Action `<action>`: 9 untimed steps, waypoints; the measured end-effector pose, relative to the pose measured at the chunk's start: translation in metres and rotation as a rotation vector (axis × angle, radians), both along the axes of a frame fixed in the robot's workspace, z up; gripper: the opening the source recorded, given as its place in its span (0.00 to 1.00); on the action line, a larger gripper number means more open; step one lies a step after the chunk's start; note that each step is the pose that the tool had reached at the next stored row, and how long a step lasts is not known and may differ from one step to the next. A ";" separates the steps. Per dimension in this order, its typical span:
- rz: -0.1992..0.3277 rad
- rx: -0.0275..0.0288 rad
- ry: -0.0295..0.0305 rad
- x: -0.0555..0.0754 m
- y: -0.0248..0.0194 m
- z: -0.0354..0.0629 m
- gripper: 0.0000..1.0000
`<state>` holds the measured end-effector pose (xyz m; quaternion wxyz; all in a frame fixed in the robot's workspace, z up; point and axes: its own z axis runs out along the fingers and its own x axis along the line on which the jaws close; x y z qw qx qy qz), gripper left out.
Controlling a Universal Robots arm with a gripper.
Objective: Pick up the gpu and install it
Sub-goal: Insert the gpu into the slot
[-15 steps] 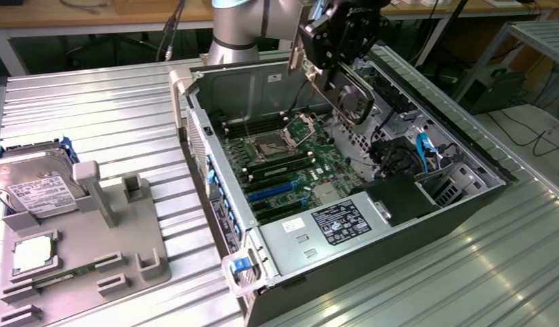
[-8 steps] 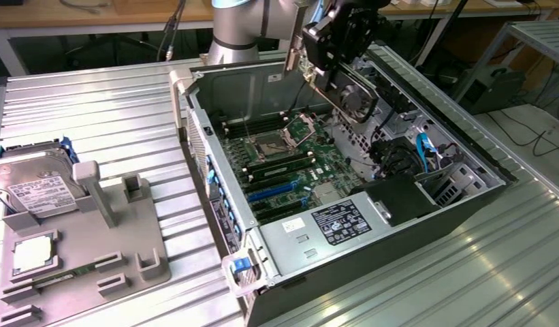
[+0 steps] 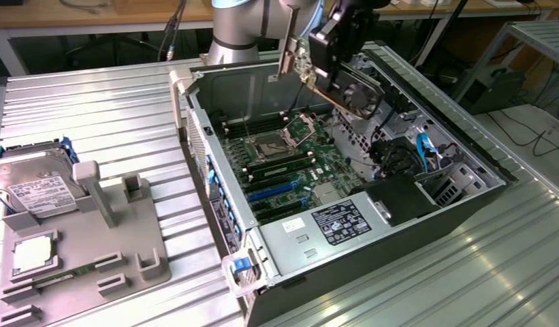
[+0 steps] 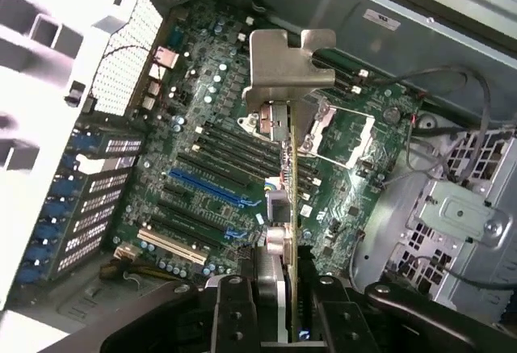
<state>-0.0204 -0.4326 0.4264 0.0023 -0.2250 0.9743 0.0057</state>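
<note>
- The gripper (image 3: 332, 63) is clamped on the gpu (image 3: 355, 90) and holds it in the air above the open computer case (image 3: 200, 102). The card is clear of everything inside.
- In the wrist view the card hangs edge-on between the fingers (image 4: 234, 313). Its metal bracket (image 4: 284, 66) is at the far end, over the motherboard (image 4: 202, 127).
- The step in hand looks like carrying and lining up the card over an expansion slot. The long blue slot (image 4: 206, 187) seems the likely seat, though I cannot tell which one is intended.
- To do this well, the card's lower edge should run parallel to the slot. In the wrist view the card is turned across the slots, so it needs rotating before any descent.
- The bracket should end up at the case's rear wall, where the blue latches (image 4: 56, 208) and perforated covers (image 4: 105, 179) sit. Otherwise the card cannot seat.
- The loose cables (image 4: 452, 78) and the open processor socket (image 4: 339, 131) are near the path. A straight vertical approach would avoid snagging or striking them.
- The grip is on a thin board, so pressure should go squarely down. A skewed push risks bending the card or slipping in the fingers.
- The hard drive (image 3: 39, 191) lies well apart on the grey fixture (image 3: 124, 238) and plays no part here.
</note>
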 end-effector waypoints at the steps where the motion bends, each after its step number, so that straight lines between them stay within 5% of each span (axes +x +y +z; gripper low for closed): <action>1: 0.033 0.0000 0.0000 0.000 0.0000 0.0000 0.31; 9: 0.259 0.0000 0.0000 0.000 0.0000 0.0000 0.31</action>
